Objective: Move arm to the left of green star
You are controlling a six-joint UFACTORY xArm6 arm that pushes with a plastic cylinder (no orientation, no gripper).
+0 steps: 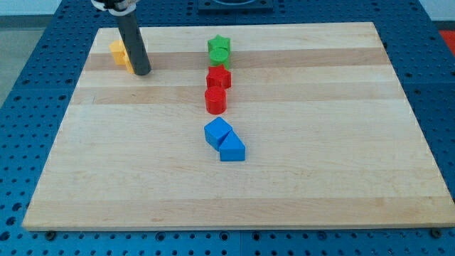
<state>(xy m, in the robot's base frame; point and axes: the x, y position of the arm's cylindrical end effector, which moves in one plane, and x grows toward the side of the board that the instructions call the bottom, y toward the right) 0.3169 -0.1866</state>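
Wooden board (pixel 298 185) on blue pegboard (pixel 28 85); my tip (pixel 141 72) beside yellow block (pixel 119 52), well left of green star (pixel 218 45); no hand fitted.

Pale wooden board (pixel 320 178) on blue pegboard bench (pixel 28 107). Lying on the board: green star block (pixel 219 45), green cylinder (pixel 220 58), red star block (pixel 218 77), red cylinder (pixel 215 100), blue cube (pixel 217 132), blue triangular block (pixel 232 149), yellow blocks (pixel 118 52) at upper left.

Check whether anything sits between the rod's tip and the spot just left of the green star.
Nothing visible does. My tip is at the view's upper left, beside the yellow blocks. The board between it and the green star shows no block.
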